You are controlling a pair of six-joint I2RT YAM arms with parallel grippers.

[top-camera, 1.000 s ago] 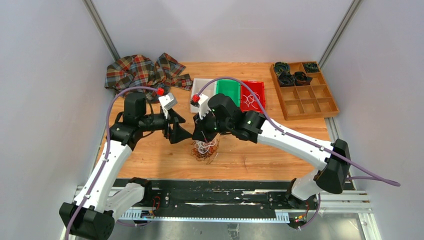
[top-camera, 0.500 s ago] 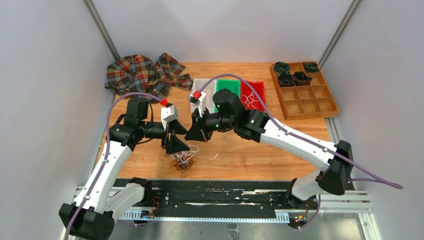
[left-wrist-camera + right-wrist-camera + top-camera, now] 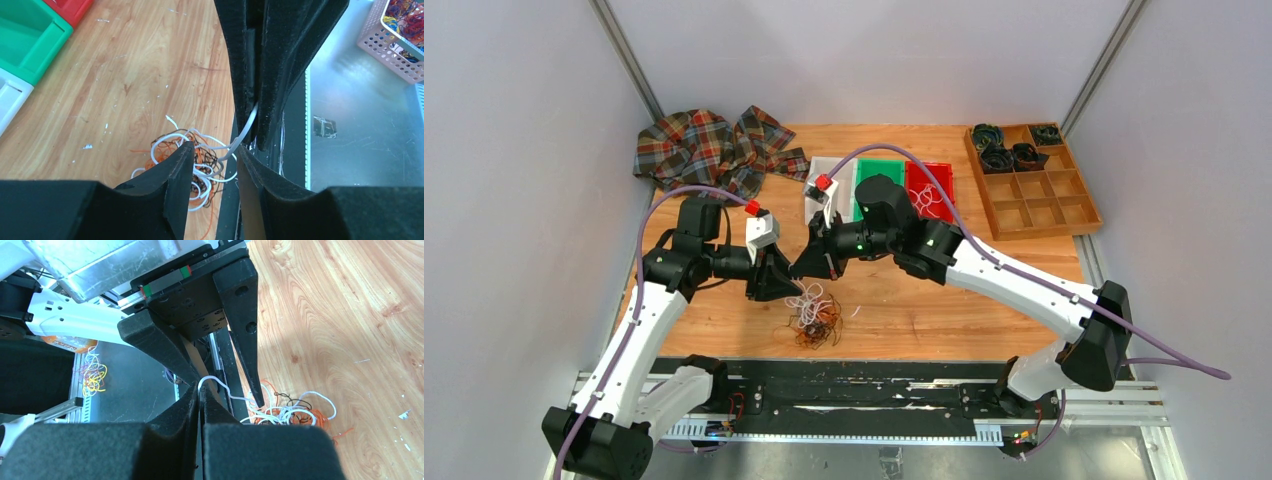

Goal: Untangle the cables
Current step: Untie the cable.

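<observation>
The cables (image 3: 815, 316) lie in a small knot of white, orange and black wires on the wooden table (image 3: 944, 305), near its front edge. My right gripper (image 3: 200, 389) is shut on a white cable (image 3: 216, 380), whose loop sticks out above the tips. That white cable (image 3: 247, 128) runs down from the right gripper (image 3: 254, 142) into the knot (image 3: 192, 160). It passes between the jaws of my left gripper (image 3: 215, 149), which stand apart around it. From above, the left gripper (image 3: 787, 290) and right gripper (image 3: 800, 271) meet tip to tip just above the knot.
A plaid cloth (image 3: 709, 145) lies at the back left. White, green (image 3: 880, 178) and red (image 3: 929, 192) bins sit behind the arms. A wooden compartment tray (image 3: 1056, 205) with dark rolls is at the back right. A black rail (image 3: 854, 392) borders the front edge.
The left jaws have narrowed around the white cable. The right gripper moved left and up with the cable. The knot was dragged left, then slid back a little to the right.
</observation>
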